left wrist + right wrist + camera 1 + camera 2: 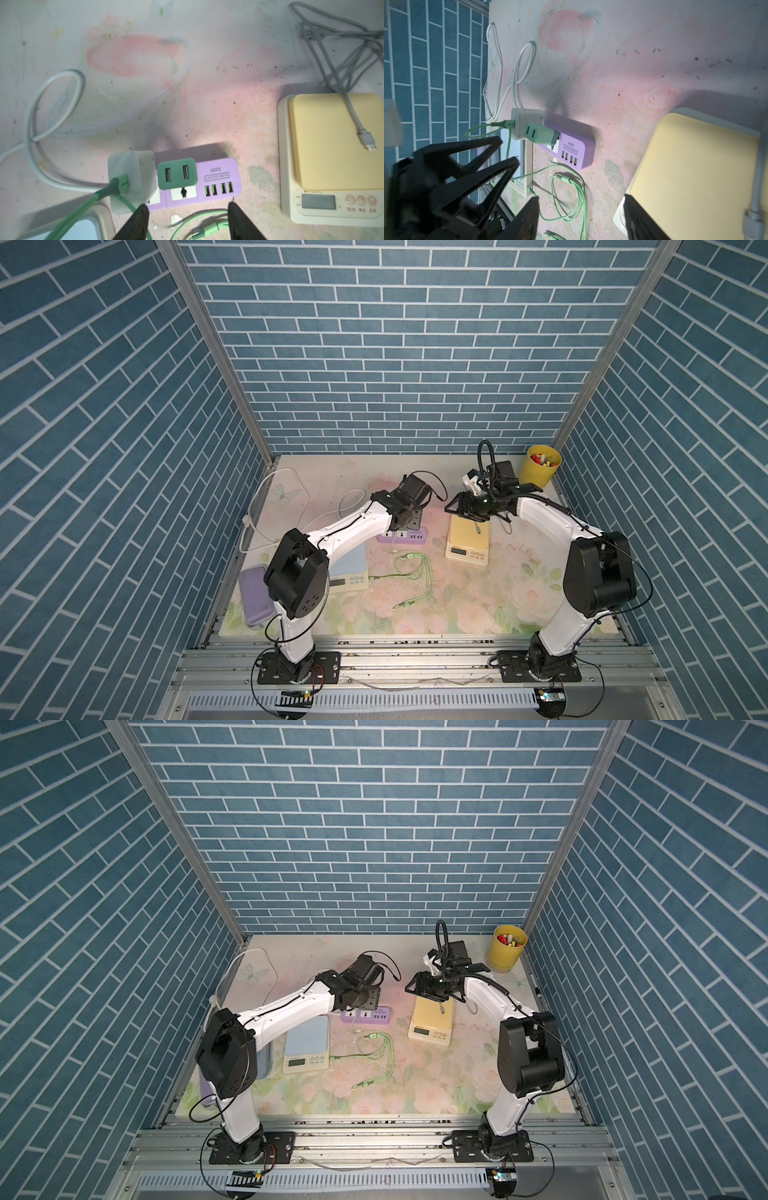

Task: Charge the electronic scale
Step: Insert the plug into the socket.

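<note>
Judged the grey cable point(352, 112) limp and light, best pinched at its rigid plug point(366, 141) lying on the yellow scale point(311, 145) near the power strip point(218, 174); found left gripper point(187, 204) and right gripper point(581, 197) with jaws apart, empty.

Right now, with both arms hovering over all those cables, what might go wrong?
The grey cable's plug lies loose and flat on the yellow scale; the open right tool could knock it off rather than grasp it. The open left tool sits close to the purple power strip and might bump the green adapter askew. Green cable loops nearby could snag.
</note>
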Available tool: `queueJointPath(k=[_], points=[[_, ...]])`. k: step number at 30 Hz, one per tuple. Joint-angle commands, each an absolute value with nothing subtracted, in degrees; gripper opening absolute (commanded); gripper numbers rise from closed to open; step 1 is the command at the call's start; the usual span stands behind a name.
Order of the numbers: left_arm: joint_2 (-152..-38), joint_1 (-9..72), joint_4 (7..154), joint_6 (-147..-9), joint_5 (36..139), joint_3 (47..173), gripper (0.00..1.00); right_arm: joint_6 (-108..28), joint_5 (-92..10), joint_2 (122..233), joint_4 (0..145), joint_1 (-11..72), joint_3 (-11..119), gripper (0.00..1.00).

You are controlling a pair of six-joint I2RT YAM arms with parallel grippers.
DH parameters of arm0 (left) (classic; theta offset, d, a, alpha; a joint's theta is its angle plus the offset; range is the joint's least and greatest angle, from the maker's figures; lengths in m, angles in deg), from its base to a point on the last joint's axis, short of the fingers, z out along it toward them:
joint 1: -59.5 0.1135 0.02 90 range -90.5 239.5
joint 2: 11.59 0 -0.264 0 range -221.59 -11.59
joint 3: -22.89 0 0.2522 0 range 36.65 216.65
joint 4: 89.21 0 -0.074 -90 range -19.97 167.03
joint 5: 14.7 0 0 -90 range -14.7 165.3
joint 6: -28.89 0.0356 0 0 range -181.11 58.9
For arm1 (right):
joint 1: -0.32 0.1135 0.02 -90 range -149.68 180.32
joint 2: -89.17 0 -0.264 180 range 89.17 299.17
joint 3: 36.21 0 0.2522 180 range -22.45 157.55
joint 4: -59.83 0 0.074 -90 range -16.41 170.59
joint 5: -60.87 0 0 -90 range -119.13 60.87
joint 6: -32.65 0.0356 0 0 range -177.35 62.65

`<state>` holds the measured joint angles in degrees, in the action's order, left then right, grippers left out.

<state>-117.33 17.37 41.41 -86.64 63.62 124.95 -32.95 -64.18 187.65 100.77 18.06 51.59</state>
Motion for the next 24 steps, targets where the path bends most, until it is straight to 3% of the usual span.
queueJointPath(k=[1, 6, 13, 24], points=[[-119.2, 17.5, 38.2, -81.6, 66.3, 128.9, 0.51, -29.3, -63.1, 188.1, 97.8, 18.9, 50.7, 0.64], [-123.2, 17.7, 35.9, -80.1, 66.7, 131.5, 0.36, -28.6, -62.3, 189.1, 97.5, 20.4, 50.7, 0.64], [-124.3, 18.7, 35.6, -79.3, 64.4, 131.0, 0.35, -28.4, -61.9, 189.6, 97.5, 21.3, 49.9, 0.64], [-125.9, 19.7, 39.1, -79.4, 69.1, 125.4, 0.30, -28.7, -62.7, 193.9, 97.6, 23.7, 52.2, 0.62]])
